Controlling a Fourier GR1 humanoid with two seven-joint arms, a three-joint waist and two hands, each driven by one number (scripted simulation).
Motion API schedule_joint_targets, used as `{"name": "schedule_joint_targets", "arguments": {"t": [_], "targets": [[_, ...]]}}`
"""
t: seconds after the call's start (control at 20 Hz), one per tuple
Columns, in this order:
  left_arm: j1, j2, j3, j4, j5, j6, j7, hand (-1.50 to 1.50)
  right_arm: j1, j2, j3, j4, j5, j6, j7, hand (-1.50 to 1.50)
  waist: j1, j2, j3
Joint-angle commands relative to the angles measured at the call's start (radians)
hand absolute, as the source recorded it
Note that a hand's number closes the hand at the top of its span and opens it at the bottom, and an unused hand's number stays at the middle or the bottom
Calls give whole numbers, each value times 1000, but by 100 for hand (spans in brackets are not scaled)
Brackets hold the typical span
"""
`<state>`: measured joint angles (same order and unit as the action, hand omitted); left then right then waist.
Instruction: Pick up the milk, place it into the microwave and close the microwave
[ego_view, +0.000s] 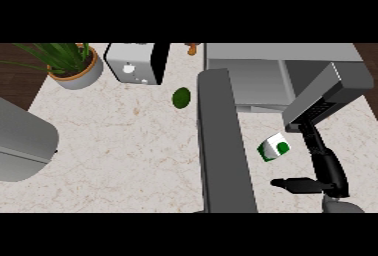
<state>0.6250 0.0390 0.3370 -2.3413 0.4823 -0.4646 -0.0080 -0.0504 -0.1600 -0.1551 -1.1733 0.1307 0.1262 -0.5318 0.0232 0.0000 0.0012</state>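
Your right hand (328, 172), fingers straight and thumb spread, sits just right of the milk (275, 148) on the surface (125, 150) at lower right, so closing off-centre could tip or shove it against the open door (221, 150).

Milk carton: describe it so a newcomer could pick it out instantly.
Start at the grey microwave at upper right, its open door running down the view. The milk carton sits right of that door, beside the black robot hand. It is the only white box with green markings.
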Motion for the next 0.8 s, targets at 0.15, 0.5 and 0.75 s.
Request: {"name": "schedule_joint_targets", "arguments": {"t": [0.15, 0.5, 0.75], "targets": [[59, -3, 38, -86, 147, -41, 5, -150, -70, -36, -19, 304, 80, -45, -228, -150, 0, 1, 0], [51, -30, 20, -105, 120, -39, 14, -150, -250, -41, -40, 623, 123, -92, -364, -150, 8, 5, 2], [62, 10, 59, -75, 183, -75, 17, -150, -332, -43, -88, 802, 106, -97, -479, -150, 16, 8, 3]]}}
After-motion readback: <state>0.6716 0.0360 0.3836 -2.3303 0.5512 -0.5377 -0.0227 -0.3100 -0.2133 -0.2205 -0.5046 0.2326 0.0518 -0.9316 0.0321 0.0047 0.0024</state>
